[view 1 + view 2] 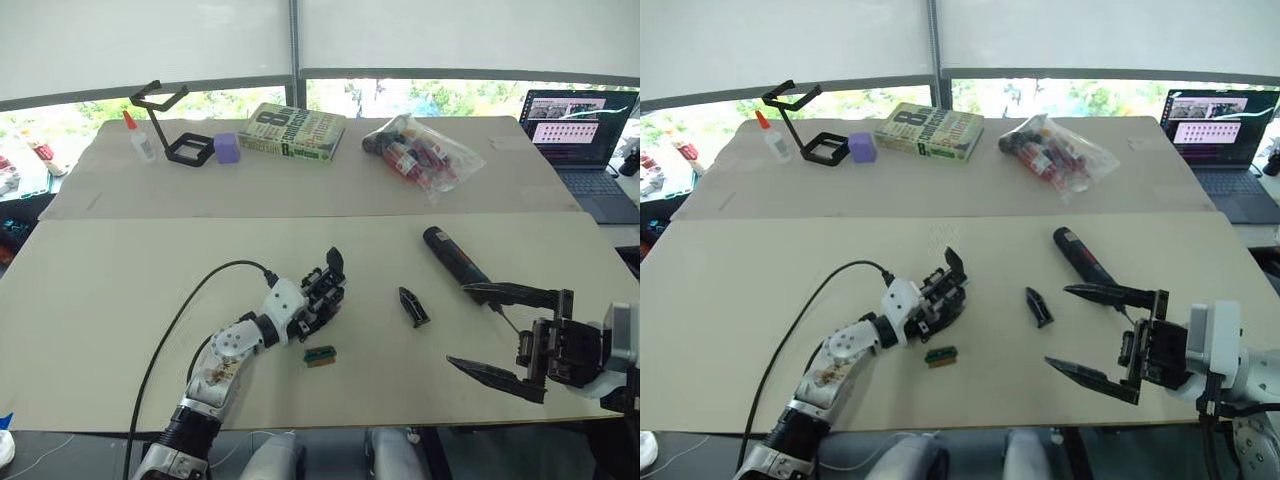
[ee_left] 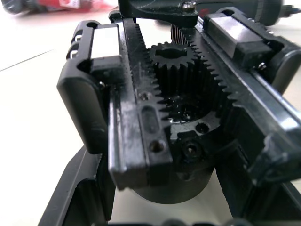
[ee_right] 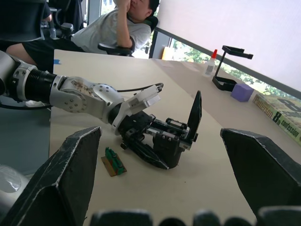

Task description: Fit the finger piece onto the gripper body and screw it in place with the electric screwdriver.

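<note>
My left claw [image 1: 318, 297] is clamped around the gripper body [image 1: 325, 290], mid-bench toward the near edge, its finger sticking up; small green block [image 1: 320, 356] just beside it; finger piece [image 1: 412, 306] lies loose between my claws, long axis running near-to-far; electric screwdriver [image 1: 455, 258] lies diagonal, bit toward my right claw [image 1: 490, 330]; right claw spread wide, empty, nearer arm to the piece, which lies to its left.

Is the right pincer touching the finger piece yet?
Apart. The left eye view shows bare table between the open right pincer and the finger piece, which lies alone between the gripper body and the electric screwdriver.
</note>
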{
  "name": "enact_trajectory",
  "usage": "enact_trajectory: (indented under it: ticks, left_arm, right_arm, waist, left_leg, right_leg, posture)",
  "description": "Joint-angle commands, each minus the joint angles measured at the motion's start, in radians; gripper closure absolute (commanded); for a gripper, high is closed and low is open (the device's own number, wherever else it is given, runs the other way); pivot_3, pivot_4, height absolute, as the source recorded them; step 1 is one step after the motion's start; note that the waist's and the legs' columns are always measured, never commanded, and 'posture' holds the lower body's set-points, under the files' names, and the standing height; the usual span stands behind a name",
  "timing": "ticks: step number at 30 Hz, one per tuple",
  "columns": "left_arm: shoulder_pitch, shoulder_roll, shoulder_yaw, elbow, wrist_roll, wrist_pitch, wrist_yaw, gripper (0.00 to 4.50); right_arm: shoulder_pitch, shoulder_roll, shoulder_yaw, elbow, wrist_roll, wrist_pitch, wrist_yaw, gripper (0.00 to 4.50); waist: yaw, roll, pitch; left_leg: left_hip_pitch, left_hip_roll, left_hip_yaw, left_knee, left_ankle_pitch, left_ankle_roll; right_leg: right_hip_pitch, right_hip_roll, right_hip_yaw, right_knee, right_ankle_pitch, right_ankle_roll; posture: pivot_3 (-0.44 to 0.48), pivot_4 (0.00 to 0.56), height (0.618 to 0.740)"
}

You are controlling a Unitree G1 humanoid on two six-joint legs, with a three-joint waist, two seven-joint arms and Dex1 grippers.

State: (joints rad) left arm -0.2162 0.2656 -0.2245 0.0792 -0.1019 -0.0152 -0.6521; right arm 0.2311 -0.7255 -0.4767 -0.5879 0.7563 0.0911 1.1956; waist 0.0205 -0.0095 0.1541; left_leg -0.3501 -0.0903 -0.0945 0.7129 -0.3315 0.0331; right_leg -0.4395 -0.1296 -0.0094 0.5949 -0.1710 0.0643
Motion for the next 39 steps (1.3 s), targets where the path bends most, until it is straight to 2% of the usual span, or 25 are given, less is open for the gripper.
enact_trajectory:
  ticks: [1,3,4,8,12,16,23,32,39]
  left_arm:
    - [0.009,0.002,0.023,0.006,-0.009,-0.020,0.003,1.06]
    - [0.019,0.019,0.039,0.038,-0.030,-0.035,-0.031,0.20]
    - [0.020,0.027,0.041,0.049,-0.037,-0.040,-0.048,0.04]
    - [0.018,0.098,0.065,0.039,-0.075,-0.050,-0.143,0.04]
    - [-0.031,0.183,0.129,0.128,-0.142,-0.084,-0.271,0.04]
    - [-0.118,0.235,0.101,0.242,-0.160,-0.119,-0.465,0.04]
    - [-0.314,0.194,0.088,0.487,-0.145,-0.110,-0.622,0.04]
    - [-0.516,0.093,0.035,0.815,-0.050,-0.306,-0.786,0.04]
    - [-0.587,0.034,0.049,0.954,-0.008,-0.401,-0.794,0.04]
  right_arm:
    - [-0.010,0.010,-0.025,0.002,-0.021,-0.054,-0.008,0.00]
    - [-0.014,0.014,-0.027,0.028,-0.037,-0.075,-0.006,0.00]
    - [-0.014,0.015,-0.027,0.034,-0.040,-0.081,-0.005,0.00]
    - [-0.002,0.024,-0.021,0.037,-0.043,-0.099,-0.003,0.00]
    - [-0.015,0.031,0.014,0.041,-0.056,-0.103,-0.009,0.00]
    - [-0.046,0.032,0.053,0.030,-0.051,-0.087,-0.030,0.00]
    - [-0.021,0.019,0.045,0.011,-0.041,-0.077,-0.038,0.00]
    - [0.028,0.002,0.021,-0.039,-0.018,-0.054,-0.071,0.00]
    - [0.041,-0.022,-0.007,-0.073,0.002,-0.022,-0.102,0.00]
  waist:
    - [0.001,0.001,0.000]
    - [-0.002,0.001,-0.001]
    - [-0.004,0.001,-0.001]
    - [-0.010,0.003,-0.002]
    - [-0.011,0.004,-0.002]
    - [-0.008,0.004,-0.002]
    - [-0.004,0.003,-0.002]
    - [-0.009,0.002,-0.001]
    - [-0.007,0.001,-0.001]
  left_leg:
    - [0.001,0.000,0.000,0.000,0.000,0.000]
    - [0.004,0.000,0.000,0.000,0.000,0.000]
    - [0.005,0.000,0.001,0.000,0.000,0.000]
    - [0.007,0.000,0.002,-0.002,0.000,0.000]
    - [0.009,0.001,0.004,-0.002,0.000,0.001]
    - [0.011,0.001,0.006,-0.002,-0.001,0.002]
    - [0.012,0.000,0.008,-0.001,-0.003,0.005]
    - [0.012,0.001,0.013,-0.001,-0.004,0.006]
    - [0.012,0.000,0.015,0.001,-0.005,0.009]
  right_leg:
    - [0.001,0.000,0.000,0.000,0.000,0.000]
    - [0.003,0.000,0.001,0.000,0.000,0.000]
    - [0.003,0.000,0.001,0.000,0.000,0.000]
    - [0.004,0.000,0.002,0.001,0.000,0.000]
    - [0.004,0.001,0.003,0.001,0.000,0.000]
    - [0.006,0.001,0.004,0.002,0.000,0.000]
    - [0.008,0.000,0.004,0.000,-0.001,0.001]
    - [0.008,0.001,0.007,0.000,0.000,0.002]
    - [0.008,0.001,0.010,0.000,0.001,0.004]
  posture:
    - [0.000,0.150,0.740]
    - [0.000,0.150,0.740]
    - [0.000,0.150,0.740]
    - [0.000,0.150,0.740]
    - [0.000,0.150,0.740]
    - [0.000,0.150,0.740]
    - [0.000,0.150,0.740]
    - [0.000,0.150,0.740]
    - [0.000,0.150,0.740]
